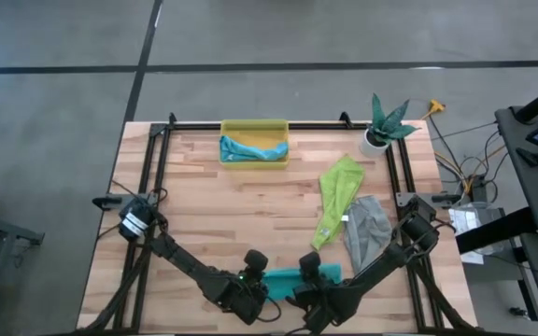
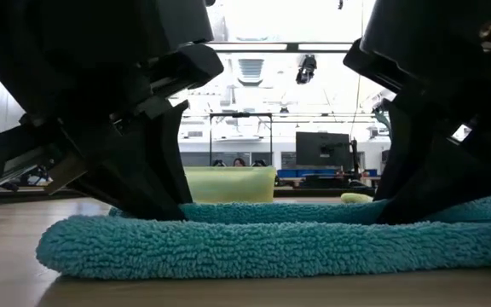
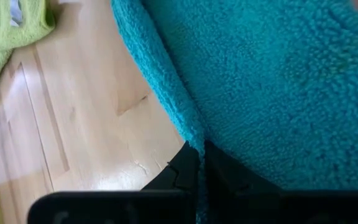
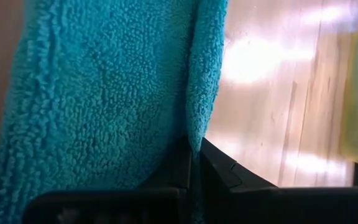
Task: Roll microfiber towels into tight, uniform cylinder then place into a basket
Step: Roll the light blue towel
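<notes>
wooden table (image 1: pixel 250 205): both arms' jaws clamp the teal towel (image 1: pixel 292 277) at its far edge.

One towel (image 1: pixel 253 149) in the basket (image 1: pixel 254 125) (two beside it).

The middle of the counter (image 1: pixel 241 205) lies bare between the teal towel (image 1: pixel 292 277) at the near edge and the basket (image 1: pixel 254 126) at the far edge. To the right, the lime green towel (image 1: pixel 337 191) and grey towel (image 1: pixel 366 229) block passage, with the plant pot (image 1: pixel 375 140) behind them
</notes>
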You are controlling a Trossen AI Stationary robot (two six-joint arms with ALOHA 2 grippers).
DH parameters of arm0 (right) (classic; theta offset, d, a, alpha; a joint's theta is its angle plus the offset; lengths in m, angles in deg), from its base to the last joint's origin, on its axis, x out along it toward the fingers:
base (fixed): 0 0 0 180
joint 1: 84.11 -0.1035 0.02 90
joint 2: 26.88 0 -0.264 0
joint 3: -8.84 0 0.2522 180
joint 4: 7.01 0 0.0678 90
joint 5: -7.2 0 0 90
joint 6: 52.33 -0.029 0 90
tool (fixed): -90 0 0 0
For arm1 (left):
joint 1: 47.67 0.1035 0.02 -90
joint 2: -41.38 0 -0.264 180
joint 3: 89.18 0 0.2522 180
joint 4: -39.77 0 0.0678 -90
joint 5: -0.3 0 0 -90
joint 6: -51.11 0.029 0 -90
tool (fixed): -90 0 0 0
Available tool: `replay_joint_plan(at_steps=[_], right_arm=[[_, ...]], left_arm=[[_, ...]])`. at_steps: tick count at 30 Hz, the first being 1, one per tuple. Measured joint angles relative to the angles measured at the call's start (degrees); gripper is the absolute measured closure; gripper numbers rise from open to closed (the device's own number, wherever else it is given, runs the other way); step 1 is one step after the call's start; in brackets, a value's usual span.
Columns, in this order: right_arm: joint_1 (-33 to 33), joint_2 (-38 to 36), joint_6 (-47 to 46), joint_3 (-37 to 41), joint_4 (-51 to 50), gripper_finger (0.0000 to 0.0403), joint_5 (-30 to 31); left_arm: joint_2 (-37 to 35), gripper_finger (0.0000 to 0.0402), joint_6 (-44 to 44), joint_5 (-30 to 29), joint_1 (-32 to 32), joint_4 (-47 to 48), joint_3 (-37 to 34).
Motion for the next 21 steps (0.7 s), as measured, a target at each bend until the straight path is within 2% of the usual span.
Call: replay_joint_plan(at_steps=[5, 14, 21], right_arm=[[-0.15, -1.87, -2.86, 0.33, 0.78, 0.0373, 0.3], [-0.83, -7.43, -3.55, 0.5, 1.75, 0.0283, -5.74], [-1.08, -10.79, -0.18, 0.38, 2.67, 0.0274, -4.41]], left_arm=[[0.02, 0.0401, -0.04, 0.01, 0.0, 0.0, -0.14], [-0.05, 0.0401, -0.04, 0.9, -0.28, 0.99, -0.26], [-0.05, 0.0401, -0.15, 0.9, -0.2, 0.85, -0.26]])
